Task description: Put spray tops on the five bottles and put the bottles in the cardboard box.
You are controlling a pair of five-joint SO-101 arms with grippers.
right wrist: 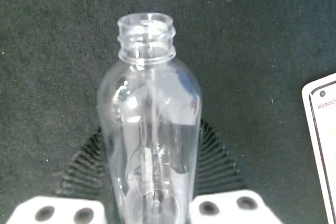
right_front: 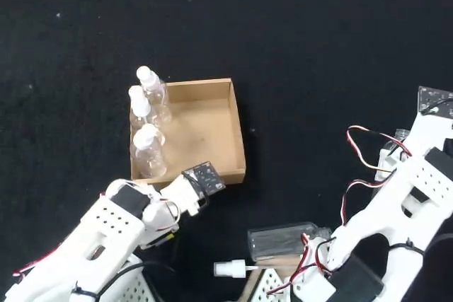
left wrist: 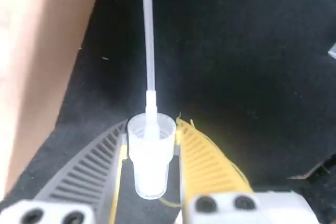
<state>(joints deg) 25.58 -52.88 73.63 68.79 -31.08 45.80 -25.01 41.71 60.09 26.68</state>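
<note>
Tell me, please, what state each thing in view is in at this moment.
cardboard box: open, three bottles inside.
three bottles: upright, spray tops on.
held bottle: uncapped, clamped in the right gripper.
held spray top: off any bottle, clamped in the left gripper.
loose spray top: lying on its side.

The high camera looks down over the black table (right_front: pixel 318 68), with the arms entering at 7 and 5 o'clock. Each wrist camera sits just behind its own fingers, facing along them from close in — left gripper (left wrist: pixel 151 127), right gripper (right wrist: pixel 152 128). The high and left wrist views share the cardboard box (right_front: pixel 238 129).
</note>
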